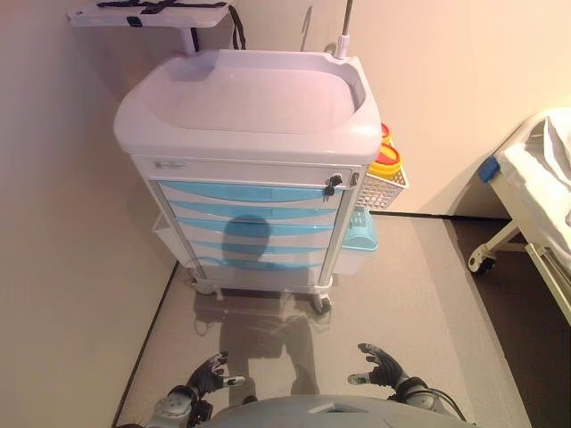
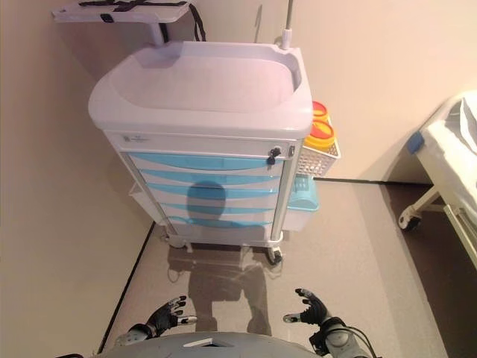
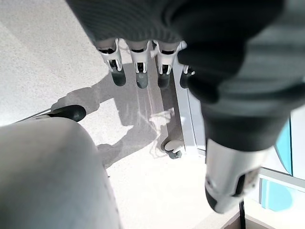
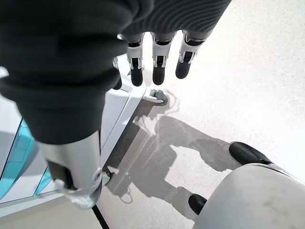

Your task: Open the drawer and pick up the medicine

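Note:
A white medical cart [image 1: 250, 134] on castors stands ahead against the wall. Its front has several light blue drawers [image 1: 248, 214], all closed, with a key lock [image 1: 331, 185] at the top right. No medicine shows. My left hand [image 1: 209, 374] is low at the bottom left, open and empty. My right hand [image 1: 384, 366] is low at the bottom right, open and empty. Both are well short of the cart. In the wrist views the fingers [image 3: 138, 71] of the left hand and the fingers [image 4: 159, 67] of the right hand are straight, with the cart's base past them.
A white wire basket [image 1: 382, 185] with red and yellow containers [image 1: 386, 159] hangs on the cart's right side, above a light blue bin [image 1: 361, 234]. A shelf [image 1: 147, 13] sticks out behind the cart. A bed on castors [image 1: 535, 196] stands at the right. A wall runs close along the left.

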Controlling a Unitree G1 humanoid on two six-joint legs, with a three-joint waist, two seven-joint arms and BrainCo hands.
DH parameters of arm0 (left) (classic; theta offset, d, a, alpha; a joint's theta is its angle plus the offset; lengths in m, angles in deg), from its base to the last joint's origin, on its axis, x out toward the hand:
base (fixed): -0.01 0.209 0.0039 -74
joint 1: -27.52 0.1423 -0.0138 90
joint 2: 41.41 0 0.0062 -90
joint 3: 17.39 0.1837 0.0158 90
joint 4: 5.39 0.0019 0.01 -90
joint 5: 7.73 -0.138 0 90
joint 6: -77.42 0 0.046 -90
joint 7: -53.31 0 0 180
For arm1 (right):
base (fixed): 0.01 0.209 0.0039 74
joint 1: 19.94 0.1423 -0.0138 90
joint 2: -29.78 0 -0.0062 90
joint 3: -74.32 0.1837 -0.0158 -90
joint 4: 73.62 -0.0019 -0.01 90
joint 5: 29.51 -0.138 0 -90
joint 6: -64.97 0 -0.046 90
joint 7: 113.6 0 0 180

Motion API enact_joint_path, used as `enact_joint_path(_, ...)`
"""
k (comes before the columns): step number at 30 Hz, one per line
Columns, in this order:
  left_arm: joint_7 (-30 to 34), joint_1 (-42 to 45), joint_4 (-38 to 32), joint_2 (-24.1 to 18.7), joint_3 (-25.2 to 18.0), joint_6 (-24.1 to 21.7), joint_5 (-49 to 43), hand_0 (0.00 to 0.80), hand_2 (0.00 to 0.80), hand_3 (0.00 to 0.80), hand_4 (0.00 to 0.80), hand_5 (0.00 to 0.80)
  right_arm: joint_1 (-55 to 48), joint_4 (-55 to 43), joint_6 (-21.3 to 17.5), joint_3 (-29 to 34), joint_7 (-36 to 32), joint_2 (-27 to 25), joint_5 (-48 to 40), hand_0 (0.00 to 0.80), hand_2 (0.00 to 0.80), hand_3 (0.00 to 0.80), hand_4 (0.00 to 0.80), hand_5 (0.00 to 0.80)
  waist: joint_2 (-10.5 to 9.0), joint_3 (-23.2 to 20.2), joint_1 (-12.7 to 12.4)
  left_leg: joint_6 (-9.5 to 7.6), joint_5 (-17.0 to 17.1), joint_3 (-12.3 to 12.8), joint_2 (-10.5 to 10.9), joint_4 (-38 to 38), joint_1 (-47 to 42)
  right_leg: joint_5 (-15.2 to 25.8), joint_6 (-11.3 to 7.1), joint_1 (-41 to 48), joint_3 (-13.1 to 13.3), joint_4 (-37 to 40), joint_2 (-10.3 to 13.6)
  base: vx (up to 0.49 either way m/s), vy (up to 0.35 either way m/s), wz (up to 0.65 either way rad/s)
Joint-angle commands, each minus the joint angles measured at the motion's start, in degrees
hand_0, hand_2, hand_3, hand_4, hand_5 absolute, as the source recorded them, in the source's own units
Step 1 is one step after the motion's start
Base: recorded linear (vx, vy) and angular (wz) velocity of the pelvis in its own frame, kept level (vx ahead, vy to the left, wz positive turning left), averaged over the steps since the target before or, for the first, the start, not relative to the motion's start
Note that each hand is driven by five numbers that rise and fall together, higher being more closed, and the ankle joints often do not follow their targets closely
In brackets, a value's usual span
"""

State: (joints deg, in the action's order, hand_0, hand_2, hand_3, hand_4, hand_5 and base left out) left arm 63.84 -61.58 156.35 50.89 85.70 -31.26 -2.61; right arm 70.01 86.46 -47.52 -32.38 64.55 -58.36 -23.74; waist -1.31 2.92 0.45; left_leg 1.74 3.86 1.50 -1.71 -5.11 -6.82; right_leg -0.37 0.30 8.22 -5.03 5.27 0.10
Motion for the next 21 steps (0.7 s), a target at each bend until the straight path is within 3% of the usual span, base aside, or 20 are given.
enact_joint_path(1,0.03,-3.68,4.37,1.20,-2.39,-1.16,2.51,0.000,0.000,0.000,0.000,0.000,3.16,0.24,-2.48,-0.81,0.08,1.63,0.22,0.000,0.000,0.000,0.000,0.000,-1.42,1.28,0.34,-2.26,-6.75,1.88,2.74,0.11,-1.82,1.72,-4.50,-1.00,-1.50,-1.00,2.20,0.000,0.000,0.00)
enact_joint_path(14,-0.25,-3.70,4.46,1.53,-2.69,-0.41,4.59,0.000,0.000,0.000,0.000,0.000,3.05,0.36,-2.19,-0.35,0.41,1.52,-0.73,0.000,0.000,0.000,0.000,0.000,-1.66,2.34,0.47,-2.45,-6.58,2.08,2.53,0.11,-1.53,1.44,-4.48,-1.82,-1.07,-2.15,2.28,0.014,0.002,0.00)
enact_joint_path(21,-1.68,-7.74,2.32,1.14,-0.80,-0.94,10.49,0.000,0.000,0.000,0.000,0.000,5.37,-1.97,-1.77,-1.66,2.73,0.59,-4.74,0.000,0.000,0.000,0.000,0.000,-1.39,7.11,0.68,-3.03,-6.27,1.89,2.03,4.00,5.10,0.33,-3.64,-9.56,-0.60,-8.27,2.70,-0.075,0.036,-0.08)
